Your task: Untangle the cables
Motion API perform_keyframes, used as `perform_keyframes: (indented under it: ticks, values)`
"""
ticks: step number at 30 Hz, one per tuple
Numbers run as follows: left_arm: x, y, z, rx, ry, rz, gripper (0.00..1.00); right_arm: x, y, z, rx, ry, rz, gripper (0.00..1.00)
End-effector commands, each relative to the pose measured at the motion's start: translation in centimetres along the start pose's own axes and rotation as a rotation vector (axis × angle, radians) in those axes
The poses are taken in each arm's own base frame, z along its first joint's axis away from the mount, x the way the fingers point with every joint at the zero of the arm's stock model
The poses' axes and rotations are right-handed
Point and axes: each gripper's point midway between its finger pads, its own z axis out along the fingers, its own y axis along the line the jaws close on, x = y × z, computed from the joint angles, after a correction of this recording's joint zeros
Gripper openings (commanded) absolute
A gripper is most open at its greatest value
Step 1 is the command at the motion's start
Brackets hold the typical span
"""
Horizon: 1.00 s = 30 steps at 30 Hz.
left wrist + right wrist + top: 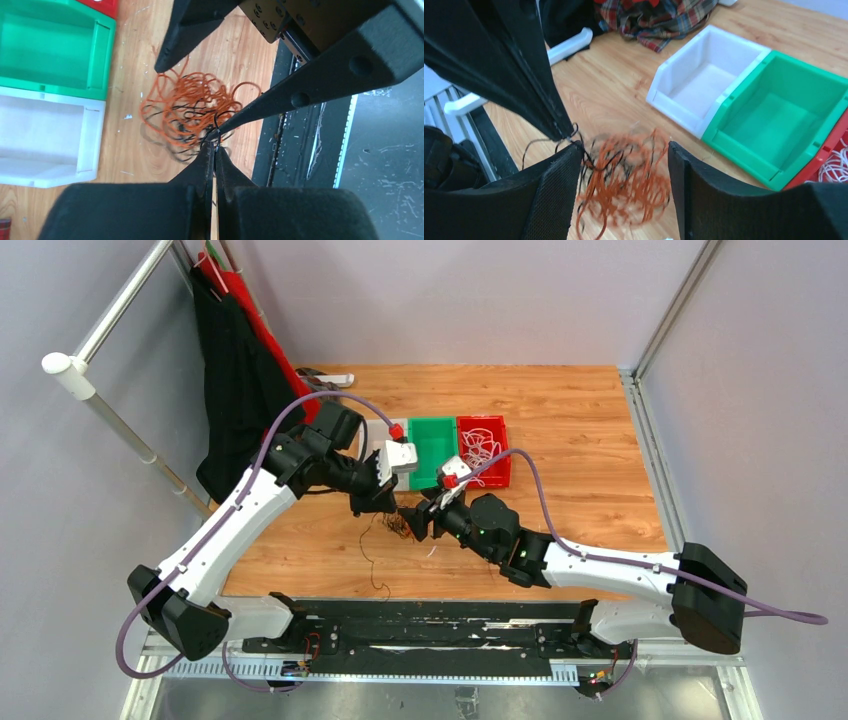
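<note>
Cables: your cables [401, 528] hang as one bunch mid-table in the air over the wooden table [580, 440], orange loops with black strands mixed through, right under both wrists
Long axis: the bunch is a roundish knot with no clear long axis; in the top view one thin black strand trails out of it toward 6 o'clock, toward the near edge
Left gripper: your left gripper [215, 150] has its fingers pressed together on a black strand at the 5 o'clock rim of the bunch, as its own wrist view shows it
Right gripper: your right gripper [623, 150] stands wide apart, one finger on each side of the bunch, gripping nothing
In the way: both grippers crowd the same spot; the right fingers cross the left wrist view from 12 to 3 o'clock and cover part of the bunch
Bins: white bin [704, 82], green bin [784, 115] and red bin [483, 420] stand side by side at 12 to 1 o'clock from the bunch, apart from it; the red one holds white cables [482, 452]
Other: a black garment [235, 390] hangs at 10 o'clock; a plaid cloth [649, 15] lies past the white bin
</note>
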Motion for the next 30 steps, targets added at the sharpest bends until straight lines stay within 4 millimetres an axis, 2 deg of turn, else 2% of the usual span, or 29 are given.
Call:
perform_keyframes:
  ticks: [1, 8, 15, 18, 24, 28, 30]
  values:
    - [-0.8, -1.4, -0.5, 0.035, -0.029, -0.014, 0.01, -3.9, -0.2, -0.2, 0.040, -0.143, 0.017, 0.63]
    - [-1.5, -2.2, -0.5, 0.069, -0.048, -0.027, 0.01, -3.5, -1.0, 0.0, 0.080, -0.134, 0.007, 0.59]
    - [-1.8, -3.7, -0.7, 0.145, -0.036, -0.023, 0.01, -3.5, -1.4, 0.1, 0.108, -0.151, 0.022, 0.53]
    - [-2.9, -4.5, -1.2, 0.187, -0.057, -0.023, 0.01, -3.2, -1.3, 0.5, 0.103, -0.155, 0.022, 0.54]
    - [-4.4, -5.5, -2.1, 0.236, -0.088, -0.023, 0.01, -2.6, -1.6, 1.0, 0.121, -0.183, 0.040, 0.62]
    - [-4.8, -5.5, -2.3, 0.244, -0.085, -0.016, 0.01, -1.7, -1.4, 1.4, 0.105, -0.170, 0.040, 0.62]
    - [-5.2, -5.6, -2.6, 0.248, -0.092, -0.015, 0.01, -1.0, -1.5, 1.4, 0.110, -0.156, 0.037, 0.58]
